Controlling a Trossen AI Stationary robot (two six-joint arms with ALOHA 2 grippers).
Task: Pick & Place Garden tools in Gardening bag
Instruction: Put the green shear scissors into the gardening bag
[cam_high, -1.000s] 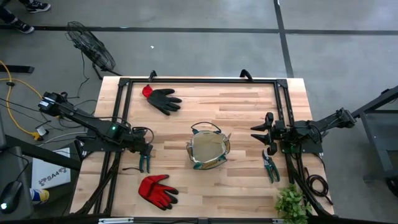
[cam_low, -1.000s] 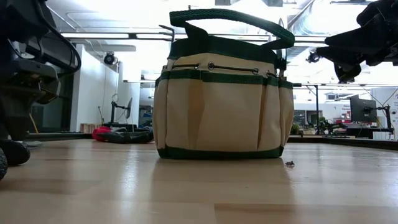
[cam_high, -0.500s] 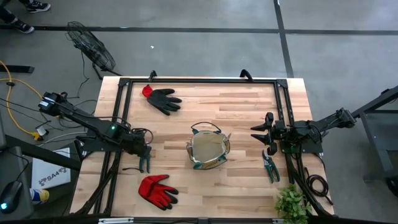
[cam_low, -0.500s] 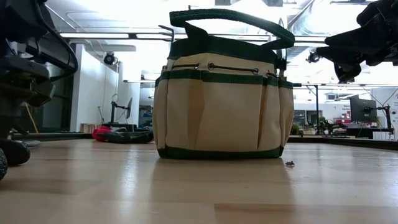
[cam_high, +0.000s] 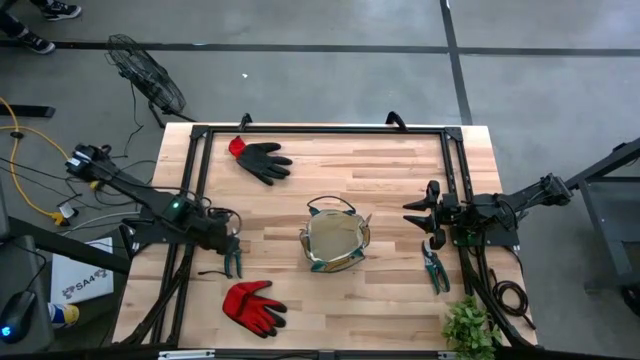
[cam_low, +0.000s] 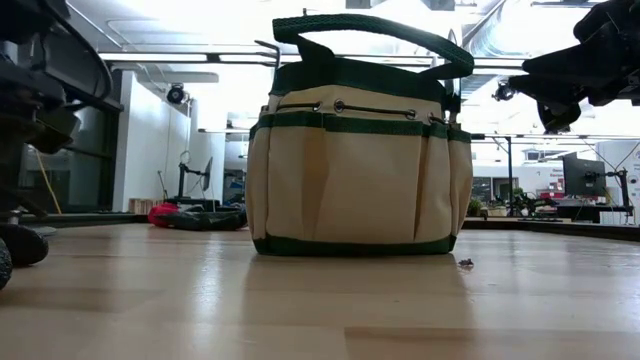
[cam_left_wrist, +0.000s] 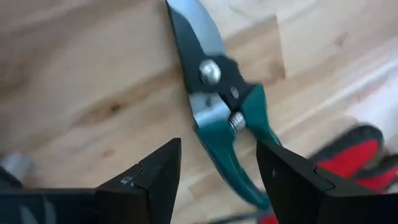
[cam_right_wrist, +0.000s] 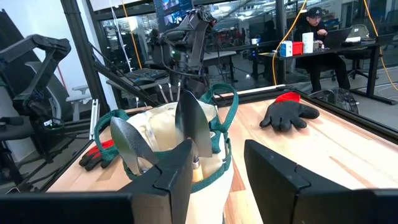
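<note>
On the table's left side, the green-handled steel pruner (cam_left_wrist: 224, 118) lies flat just beside the red glove (cam_high: 253, 306), with the left gripper (cam_left_wrist: 214, 177) held spread above its handles. It is judged rigid, fairly light and slick-bladed, best pinched across both handles near the pivot. Its long axis runs front to back on the table, handles toward the near edge and blades pointing away; right of the olive-tan fabric gardening bag (cam_high: 335, 243), the right gripper (cam_right_wrist: 214, 165) waits spread.

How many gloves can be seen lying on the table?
2. The black-and-red glove lies near the far edge, left of the gardening bag. The red glove lies near the front edge, also left.
</note>
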